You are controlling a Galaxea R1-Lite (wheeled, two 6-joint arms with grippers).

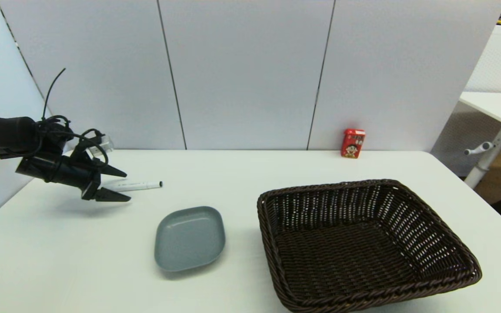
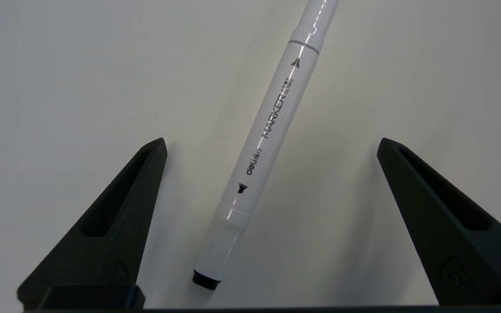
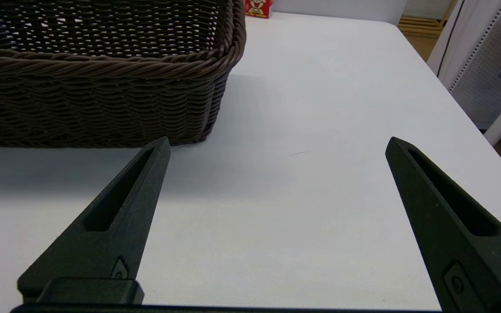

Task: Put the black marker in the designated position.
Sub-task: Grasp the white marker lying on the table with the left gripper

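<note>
The black marker (image 2: 268,130) has a white barrel printed with "deli" and "MARKER" in grey, small tip symbols near each end, and a black cap end toward the wrist. It lies flat on the white table (image 1: 233,174) at the far left, beyond the grey dish (image 1: 189,237) and well apart from the dark wicker basket (image 1: 363,243). The left gripper (image 1: 122,186) hangs over the marker's near end with its fingers (image 2: 115,217) spread wide, the barrel lying between them and touching neither. The right gripper (image 3: 276,148) sits low over bare tabletop just beside the basket's corner, also spread wide and holding nothing. A small red carton (image 1: 353,143) with a cartoon face stands at the table's far edge against pale grey wall panels (image 1: 246,74). Another white desk (image 1: 498,106) stands off to the right.
</note>
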